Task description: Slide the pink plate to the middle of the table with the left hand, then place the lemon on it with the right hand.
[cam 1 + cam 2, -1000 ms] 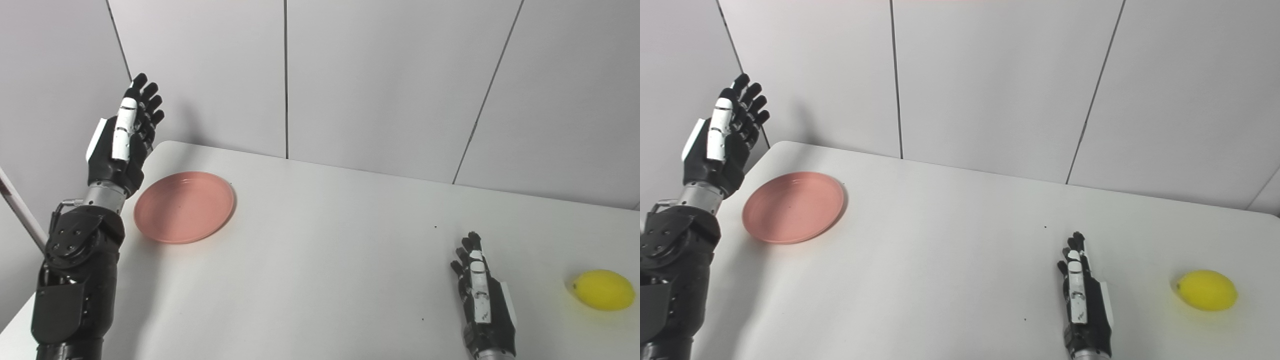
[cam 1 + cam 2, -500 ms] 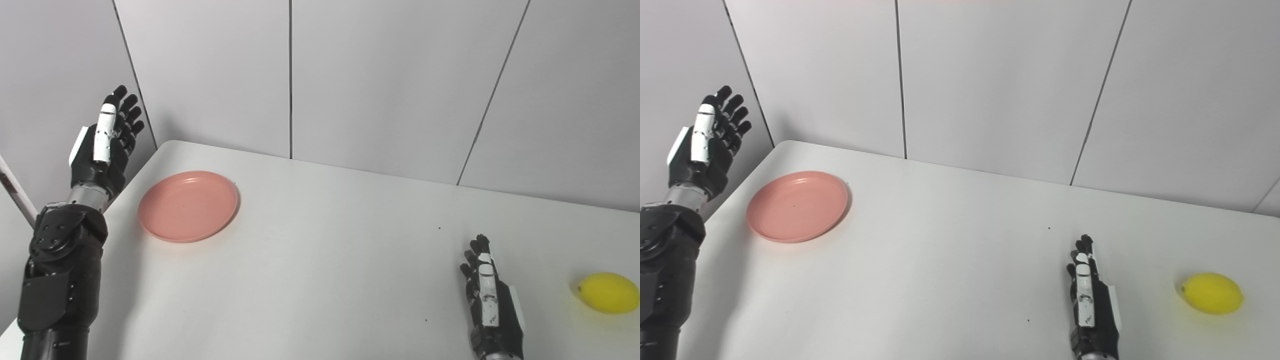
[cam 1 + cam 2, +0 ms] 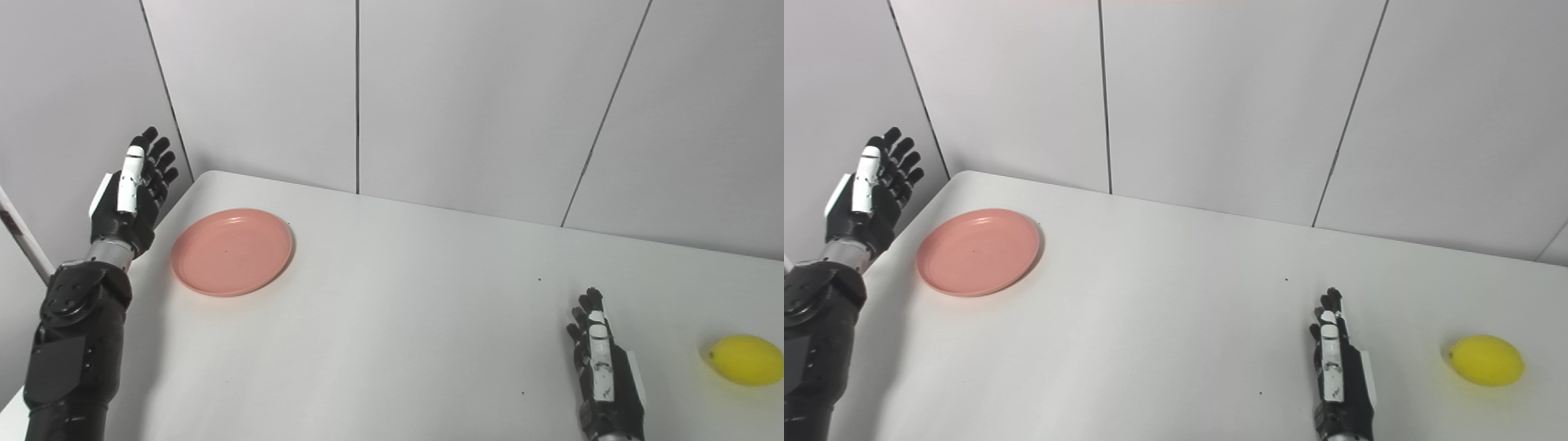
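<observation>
Backdrop: grey wall panels with thin dark seams rise behind a white table.
Left eye view, plate: the pink plate lies flat near the table's far left corner, at about ten o'clock from the table's middle, with nothing on it.
Left eye view, left hand: the left hand is raised off the table's left edge, at nine o'clock from the plate and apart from it, fingers spread and pointing up, holding nothing.
Left eye view, right hand: the right hand sits low over the table at five o'clock from the middle, fingers straight and close together, pointing away, empty.
Left eye view, lemon: the lemon rests on the table at the picture's right edge, at three o'clock from the right hand, clear of it.
Right eye view, plate: flat at far left, bare.
Right eye view, left hand: raised beyond the table's left edge, palm open, touching nothing.
Right eye view, right hand: fingers extended, nothing held, white table between it and the lemon.
</observation>
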Robot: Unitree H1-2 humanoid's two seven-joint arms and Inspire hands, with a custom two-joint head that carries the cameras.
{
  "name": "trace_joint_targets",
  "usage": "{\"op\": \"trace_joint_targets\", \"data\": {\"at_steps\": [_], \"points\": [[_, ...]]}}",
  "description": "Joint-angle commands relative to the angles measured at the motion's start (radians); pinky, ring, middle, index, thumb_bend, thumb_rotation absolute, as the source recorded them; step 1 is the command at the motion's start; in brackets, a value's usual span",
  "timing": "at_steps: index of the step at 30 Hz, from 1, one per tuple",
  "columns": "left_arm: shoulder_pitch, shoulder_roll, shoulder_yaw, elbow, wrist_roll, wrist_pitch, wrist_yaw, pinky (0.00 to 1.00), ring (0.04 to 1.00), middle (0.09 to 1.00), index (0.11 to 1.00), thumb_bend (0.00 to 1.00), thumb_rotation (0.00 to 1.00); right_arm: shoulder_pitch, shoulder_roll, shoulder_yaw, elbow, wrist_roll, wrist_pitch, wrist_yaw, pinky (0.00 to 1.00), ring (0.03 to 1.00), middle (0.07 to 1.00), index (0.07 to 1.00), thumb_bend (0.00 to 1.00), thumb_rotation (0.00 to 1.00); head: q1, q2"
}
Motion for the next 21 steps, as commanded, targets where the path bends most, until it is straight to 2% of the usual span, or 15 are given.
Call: {"op": "trace_joint_targets", "data": {"at_steps": [1, 21], "points": [[-0.027, 0.032, 0.011, -0.008, -0.012, -0.048, -0.007, 1.0, 1.0, 1.0, 0.983, 0.39, 1.0, -0.016, -0.002, 0.001, -0.032, 0.0, -0.002, 0.011, 1.0, 0.998, 1.0, 1.0, 0.25, 1.0, 0.001, 0.001], [-0.006, 0.015, 0.022, 0.051, -0.037, -0.049, -0.001, 1.0, 1.0, 1.0, 0.986, 0.41, 1.0, -0.014, -0.005, 0.002, -0.032, -0.005, -0.001, 0.01, 1.0, 0.996, 0.997, 1.0, 0.25, 1.0, 0.003, 0.006]]}}
